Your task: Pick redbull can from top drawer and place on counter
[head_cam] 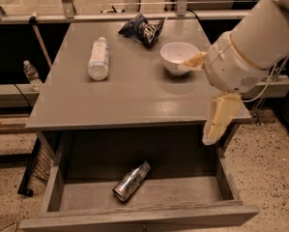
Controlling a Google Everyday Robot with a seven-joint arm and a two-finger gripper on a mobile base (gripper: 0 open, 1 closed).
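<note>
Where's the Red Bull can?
The can lies on its side in the drawer, near the middle; the gripper hangs by the counter, front right.

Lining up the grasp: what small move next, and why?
Probably lower the gripper and shift it leftward in view toward the redbull can, which lies on its side in the open top drawer; the gripper hangs by the counter's right front corner.

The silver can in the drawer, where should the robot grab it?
Probably around the middle of the slim silver redbull can, from above: it lies on its side in the open grey top drawer. The cream gripper hangs at the front-right corner of the grey counter.
</note>
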